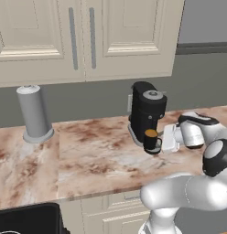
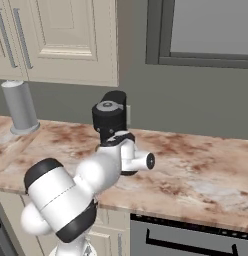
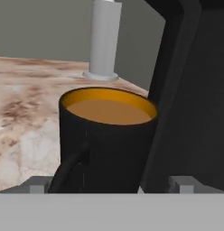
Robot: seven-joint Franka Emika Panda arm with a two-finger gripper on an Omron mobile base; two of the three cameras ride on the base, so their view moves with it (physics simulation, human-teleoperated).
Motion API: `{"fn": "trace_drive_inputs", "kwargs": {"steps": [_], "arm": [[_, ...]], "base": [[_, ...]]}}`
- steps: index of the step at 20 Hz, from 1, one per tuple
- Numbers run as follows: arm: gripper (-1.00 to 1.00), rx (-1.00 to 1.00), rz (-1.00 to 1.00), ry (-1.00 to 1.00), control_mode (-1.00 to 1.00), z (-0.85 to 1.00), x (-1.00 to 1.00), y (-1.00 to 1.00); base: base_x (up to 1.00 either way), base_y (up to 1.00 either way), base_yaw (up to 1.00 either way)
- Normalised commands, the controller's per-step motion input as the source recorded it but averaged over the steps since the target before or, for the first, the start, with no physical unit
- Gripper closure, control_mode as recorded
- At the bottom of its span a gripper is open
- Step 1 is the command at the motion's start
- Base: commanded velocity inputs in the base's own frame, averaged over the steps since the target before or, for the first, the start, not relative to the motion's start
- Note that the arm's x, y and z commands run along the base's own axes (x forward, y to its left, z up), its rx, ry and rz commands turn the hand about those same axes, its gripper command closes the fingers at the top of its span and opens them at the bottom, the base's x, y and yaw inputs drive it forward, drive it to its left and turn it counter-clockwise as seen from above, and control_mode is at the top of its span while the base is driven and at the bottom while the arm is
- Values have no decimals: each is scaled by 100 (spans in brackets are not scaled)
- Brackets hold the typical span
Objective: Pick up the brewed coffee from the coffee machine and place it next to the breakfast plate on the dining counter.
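Note:
The brewed coffee (image 1: pixel 151 139) is a small black mug with orange-brown liquid, standing on the drip tray of the black coffee machine (image 1: pixel 147 109). My gripper (image 1: pixel 161 140) is level with the mug on its right side and open. In the hand view the mug (image 3: pixel 107 140) is very close, handle toward me, with one fingertip (image 3: pixel 39 185) low on its left and the other low on its right. The coffee machine (image 3: pixel 190 90) rises just behind it. From the right base view my arm hides the mug below the coffee machine (image 2: pixel 110 114). The breakfast plate and dining counter are out of view.
A tall grey cylinder (image 1: pixel 34 114) stands at the left of the marbled counter (image 1: pixel 88 155), also seen as the cylinder (image 2: pixel 18 105). Cream wall cabinets (image 1: pixel 88 36) hang above. A dark appliance front (image 2: pixel 186 240) sits under the counter edge at the right.

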Motion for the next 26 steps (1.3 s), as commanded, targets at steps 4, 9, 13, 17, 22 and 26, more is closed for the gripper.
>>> {"fn": "trace_drive_inputs", "kwargs": {"steps": [4,9,13,17,22,26], "arm": [[100,0,0,0,-100,0,15,0],[100,0,0,0,-100,0,4,0],[100,0,0,0,-100,0,-10,0],[100,0,0,0,-100,0,-46,0],[100,0,0,-2,-100,6,-75,0],[100,0,1,-3,-100,20,-79,0]], "base": [[0,0,0],[0,0,0],[0,0,0],[0,0,0],[0,0,0],[0,0,0]]}}
